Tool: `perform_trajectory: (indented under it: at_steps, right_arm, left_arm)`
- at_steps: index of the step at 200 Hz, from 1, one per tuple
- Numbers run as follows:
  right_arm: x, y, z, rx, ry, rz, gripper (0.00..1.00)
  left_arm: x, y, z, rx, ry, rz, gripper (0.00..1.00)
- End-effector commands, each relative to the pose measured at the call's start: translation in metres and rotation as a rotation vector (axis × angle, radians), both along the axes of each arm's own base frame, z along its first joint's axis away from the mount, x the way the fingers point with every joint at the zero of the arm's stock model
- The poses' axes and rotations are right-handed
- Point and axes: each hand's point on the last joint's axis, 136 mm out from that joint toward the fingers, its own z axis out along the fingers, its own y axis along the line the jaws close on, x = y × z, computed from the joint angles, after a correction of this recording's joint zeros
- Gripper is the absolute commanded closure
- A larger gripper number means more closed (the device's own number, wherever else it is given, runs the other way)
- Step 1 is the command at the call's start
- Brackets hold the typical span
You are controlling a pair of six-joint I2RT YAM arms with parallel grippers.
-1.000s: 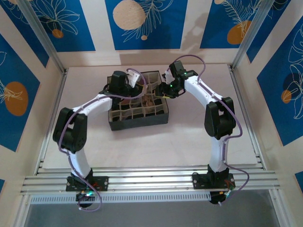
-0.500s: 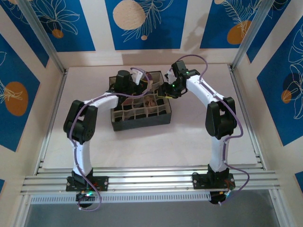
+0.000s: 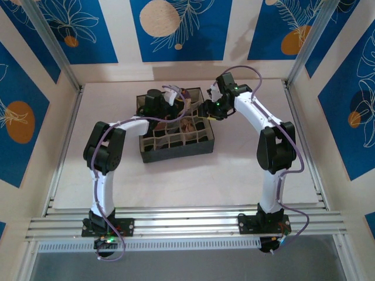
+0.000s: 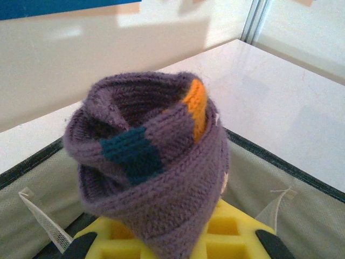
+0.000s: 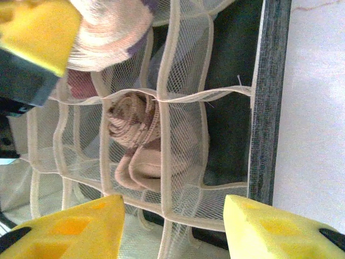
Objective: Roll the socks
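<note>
The left gripper (image 4: 164, 240) is squeezing a purple sock (image 4: 145, 162). The right gripper (image 5: 173, 226) is hanging open over the box (image 3: 176, 150) on the white table (image 3: 176, 181).

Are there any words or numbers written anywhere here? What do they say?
None: no words, numbers or labels can be read anywhere.
The purple sock has only a teal patch and an orange stripe, no writing.
The divided box and its mesh carry no label.
The blue wall panels show leaf and circle drawings, no letters.
</note>
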Motion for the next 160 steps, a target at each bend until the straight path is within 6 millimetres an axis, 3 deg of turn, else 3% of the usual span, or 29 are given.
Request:
perform_trajectory:
  at_steps: [1,28,74,121,160]
  right_arm:
    - [-0.009,0.0,0.025,0.046,-0.024,0.01,0.49]
    - [-0.011,-0.012,0.023,0.012,-0.027,-0.013,0.48]
    - [-0.013,-0.032,-0.004,-0.071,0.018,-0.042,0.48]
    - [-0.014,-0.035,-0.042,-0.115,0.102,-0.036,0.48]
    - [-0.014,-0.034,-0.058,-0.119,0.138,-0.035,0.55]
  left_arm:
    - [-0.003,-0.01,-0.003,-0.037,-0.014,-0.03,1.0]
    - [-0.009,-0.014,0.001,-0.048,-0.036,-0.046,1.0]
    - [-0.012,-0.013,-0.011,-0.024,-0.022,-0.042,1.0]
    - [-0.021,-0.007,-0.021,-0.013,-0.014,-0.032,1.0]
    - [-0.026,0.0,-0.028,0.002,-0.021,-0.013,1.0]
